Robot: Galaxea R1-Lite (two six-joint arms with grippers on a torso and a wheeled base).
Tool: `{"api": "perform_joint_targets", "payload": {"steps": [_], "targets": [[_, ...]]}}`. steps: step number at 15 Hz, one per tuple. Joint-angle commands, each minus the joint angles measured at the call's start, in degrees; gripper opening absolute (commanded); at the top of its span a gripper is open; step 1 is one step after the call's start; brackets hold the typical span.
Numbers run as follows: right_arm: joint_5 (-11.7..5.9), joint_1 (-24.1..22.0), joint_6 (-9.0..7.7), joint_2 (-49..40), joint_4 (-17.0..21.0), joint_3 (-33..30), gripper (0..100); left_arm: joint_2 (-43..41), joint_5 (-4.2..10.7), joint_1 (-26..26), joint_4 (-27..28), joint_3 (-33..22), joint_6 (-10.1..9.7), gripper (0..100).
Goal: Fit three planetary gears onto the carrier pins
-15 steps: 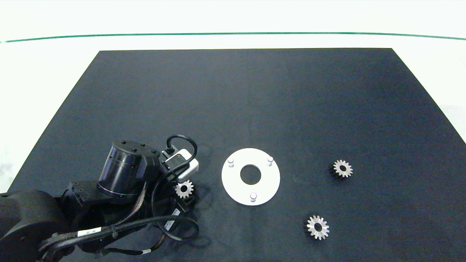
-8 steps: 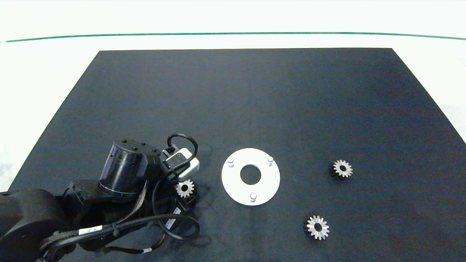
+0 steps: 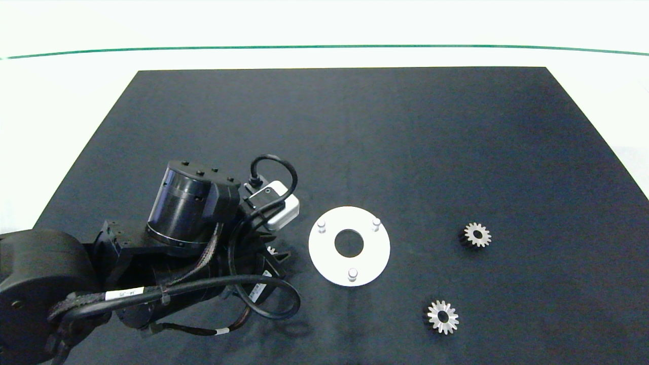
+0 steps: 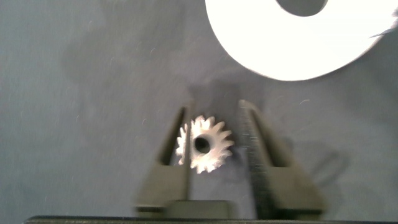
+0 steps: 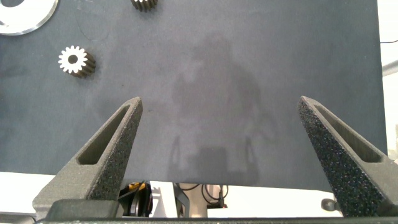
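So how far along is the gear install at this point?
Nothing is installed: all three pins on the disc are bare. In hand: the left claw straddles one gear beside the disc. Left: two gears lie on the mat; the right claw is open, idle.

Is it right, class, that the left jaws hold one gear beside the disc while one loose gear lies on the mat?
Not quite: two loose gears lie on the mat, as the head view shows. The rest stands: the left gripper has one gear between its jaws beside the disc.
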Motion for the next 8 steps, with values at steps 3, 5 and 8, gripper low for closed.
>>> {"api": "perform_joint_targets", "payload": {"steps": [3,5,8], "targets": [[-0.01,0.12,-0.03,-0.02,0.17,0.01,100,-0.47,0.10,-0.50,0.34,-1.64,0.07,10],[-0.01,0.12,-0.03,-0.11,0.17,0.10,100,-0.91,0.10,-0.41,0.43,-1.64,0.07,100],[-0.01,0.12,-0.03,-0.20,0.26,0.10,100,-1.44,0.10,-0.23,0.61,-1.03,-0.01,100]]}}
